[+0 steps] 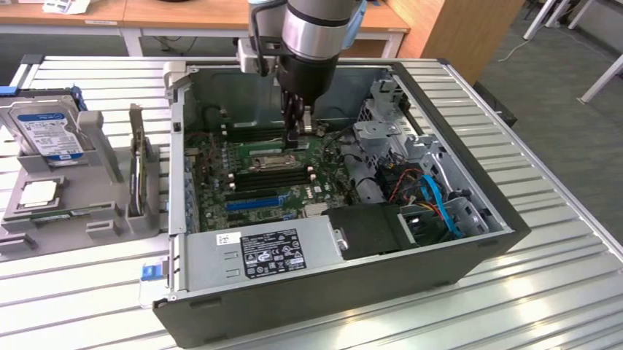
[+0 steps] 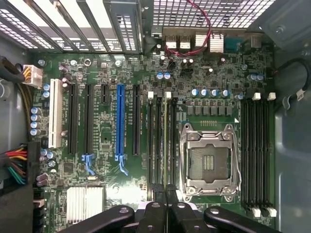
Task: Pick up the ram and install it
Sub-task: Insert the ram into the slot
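While the arm's bulk hides most of the fingers (image 1: 294, 120) from outside the open computer case (image 1: 341, 292), my wrist view shows them pinched together on the ram (image 2: 165, 141). It stands edge-on among the black memory slots (image 2: 154, 141), just beside the processor socket (image 2: 209, 160). I cannot tell whether it is fully seated.

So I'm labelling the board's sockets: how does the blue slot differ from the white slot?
The blue slot is somewhat longer than the white slot. The blue slot ends in a blue latch, while the white slot shows none. The white slot lies outermost, beside a row of capacitors, and the blue slot sits between black slots. Both are narrow, empty and parallel.
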